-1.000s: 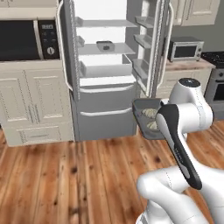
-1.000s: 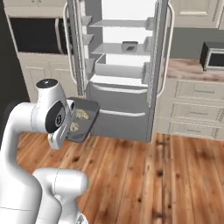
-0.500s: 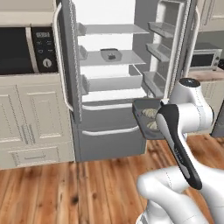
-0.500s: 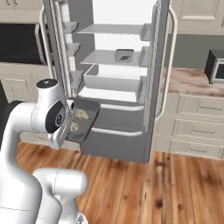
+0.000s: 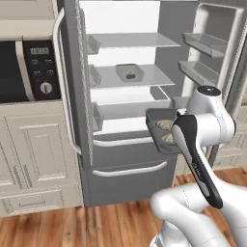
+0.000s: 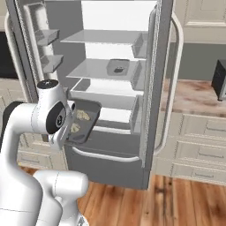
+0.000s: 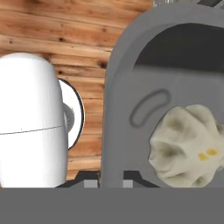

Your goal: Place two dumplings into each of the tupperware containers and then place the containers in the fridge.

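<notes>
The fridge stands open ahead of the gripper, its top cut off by the frame in both base views; white shelves and clear door bins show, and the lower drawers are shut. To its side a microwave sits above cream cabinets, partly cut by the frame edge. Below the gripper lies the wood floor.

On a middle shelf, beyond and above the gripper, rests one tupperware container; something dark lies in it, too small to make out.

The gripper is clamped narrowly on the rim of the second tupperware container, held level in front of the fridge's lower shelf; the robot's own forearm hides the fingers in the base views. Two dumplings lie in it; in the hand view one dumpling looms close, cut off at the right.
</notes>
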